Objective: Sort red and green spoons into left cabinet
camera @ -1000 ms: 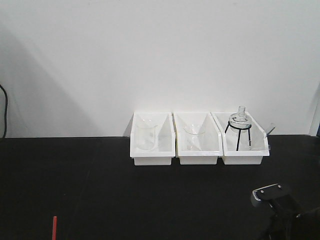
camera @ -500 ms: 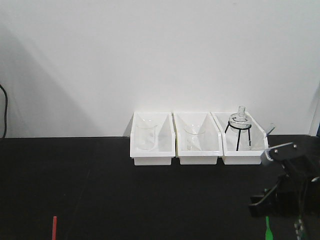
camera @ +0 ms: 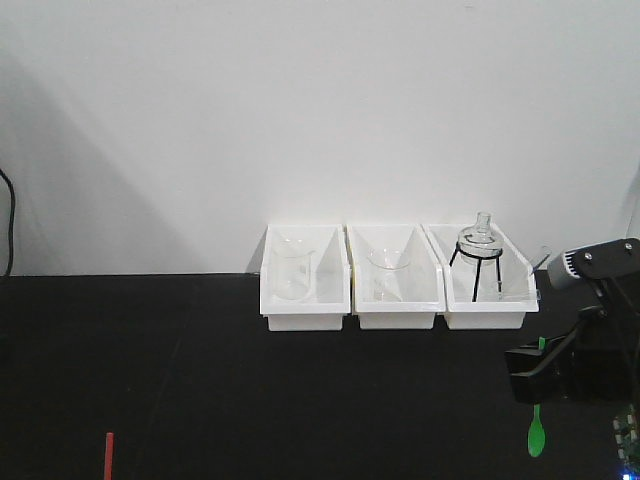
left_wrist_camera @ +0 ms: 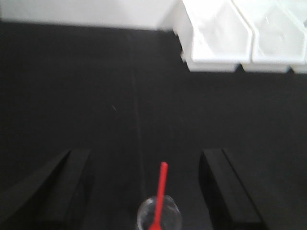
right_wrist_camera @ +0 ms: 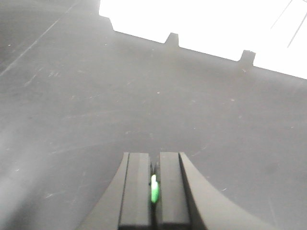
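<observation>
Grip on green spoon (camera: 537, 437), red spoon (camera: 109, 455) unheld

Front view: the green spoon is seen hanging bowl-down from the right gripper (camera: 540, 378), over the black table (camera: 300, 400), in front of three white bins (camera: 305, 300). Only the red spoon's tip is shown, lower left.

Left wrist view: the left gripper (left_wrist_camera: 146, 160) is spread wide. The red spoon is seen between its fingers, touched by neither, standing in a blurred clear vessel (left_wrist_camera: 143, 216).

Right wrist view: the fingers are pressed together on the green handle.
</observation>
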